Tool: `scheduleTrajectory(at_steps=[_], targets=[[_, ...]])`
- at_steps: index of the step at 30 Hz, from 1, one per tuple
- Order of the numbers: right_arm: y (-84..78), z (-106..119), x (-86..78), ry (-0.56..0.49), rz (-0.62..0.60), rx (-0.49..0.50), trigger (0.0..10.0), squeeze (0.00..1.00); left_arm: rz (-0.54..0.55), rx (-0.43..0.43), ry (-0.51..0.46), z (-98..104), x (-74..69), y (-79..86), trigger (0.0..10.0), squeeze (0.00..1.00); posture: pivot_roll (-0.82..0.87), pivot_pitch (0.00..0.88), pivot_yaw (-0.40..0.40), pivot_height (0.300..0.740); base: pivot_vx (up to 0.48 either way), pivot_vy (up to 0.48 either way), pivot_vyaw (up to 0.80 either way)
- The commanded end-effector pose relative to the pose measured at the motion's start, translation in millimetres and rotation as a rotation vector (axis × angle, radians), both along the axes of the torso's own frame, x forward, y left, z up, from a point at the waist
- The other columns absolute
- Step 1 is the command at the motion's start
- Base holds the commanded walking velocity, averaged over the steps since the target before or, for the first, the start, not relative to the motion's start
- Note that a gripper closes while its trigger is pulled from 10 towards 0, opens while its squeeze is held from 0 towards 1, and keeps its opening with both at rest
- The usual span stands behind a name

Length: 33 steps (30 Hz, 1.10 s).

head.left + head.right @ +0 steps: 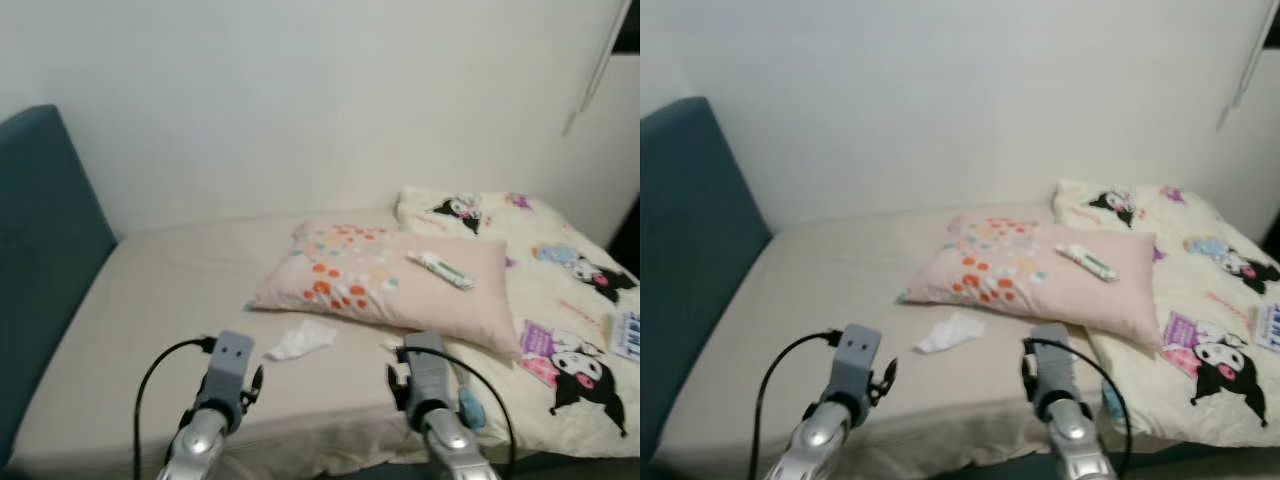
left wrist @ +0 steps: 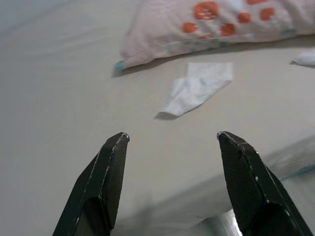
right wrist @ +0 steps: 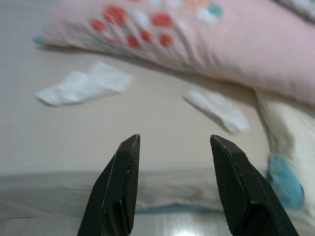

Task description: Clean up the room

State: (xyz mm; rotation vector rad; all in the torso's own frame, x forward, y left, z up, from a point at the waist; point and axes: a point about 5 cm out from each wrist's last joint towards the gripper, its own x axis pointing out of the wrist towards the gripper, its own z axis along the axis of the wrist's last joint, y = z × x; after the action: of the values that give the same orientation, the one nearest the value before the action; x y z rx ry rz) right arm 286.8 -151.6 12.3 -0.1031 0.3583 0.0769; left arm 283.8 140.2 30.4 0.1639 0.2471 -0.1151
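From the head cameras, a bed with a plain beige sheet (image 1: 170, 300) runs along a white wall, with a dark blue padded headboard (image 1: 40, 250) at its left end. Near the middle lies a pale pink pillow printed with orange and red dots (image 1: 390, 285), and a small white-and-green tube (image 1: 440, 270) rests on top of it. A cream blanket printed with black-and-white cartoon figures (image 1: 570, 330) covers the right end of the bed. Between the pillow and the bed's front edge lies a crumpled white tissue (image 1: 300, 342). Both silver arms reach in over the front edge.

In the left wrist view, the left gripper (image 2: 172, 140) hangs over bare sheet near the front edge, its black fingers spread wide and holding nothing. The tissue lies ahead of it, just short of the pillow's corner.

In the right wrist view, the right gripper (image 3: 174, 140) is likewise wide open and empty. Ahead lie the same tissue and a second, smaller white scrap (image 3: 219, 110) close to the pillow's edge, with a small blue soft object (image 3: 283, 182) at the blanket's edge.

The tissues look very light, limp and easily crushed. A raised fold near the middle is probably the best place to pinch, pressing lightly so the fingers do not gather the sheet as well.
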Motion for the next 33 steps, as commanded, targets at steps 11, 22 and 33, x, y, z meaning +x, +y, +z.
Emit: scheduleTrajectory(at_steps=[11, 22, 33], targets=[[-5.7, -1, -1.3, 0.011, -0.009, -0.006, 10.0, 0.00, -0.008, -0.003, -0.001, 1, -0.1, -2.8, 10.0, 0.00, -0.02, 0.030, 0.008, 0.740, 0.322, 0.000, 0.00], [3.8, -3, -2.7, 0.022, 0.120, -0.096, 10.0, 0.00, 0.020, 0.020, 0.008, -2, -3.4, 2.0, 10.0, 0.00, -0.02, 0.025, -0.005, 0.740, 0.161, 0.000, 0.36], [8.5, -6, -5.1, 0.042, 0.140, -0.075, 10.0, 0.00, 0.037, 0.028, 0.007, -5, -8.7, 8.6, 10.0, 0.00, -0.01, 0.017, -0.004, 0.740, 0.000, 0.000, 0.00]])
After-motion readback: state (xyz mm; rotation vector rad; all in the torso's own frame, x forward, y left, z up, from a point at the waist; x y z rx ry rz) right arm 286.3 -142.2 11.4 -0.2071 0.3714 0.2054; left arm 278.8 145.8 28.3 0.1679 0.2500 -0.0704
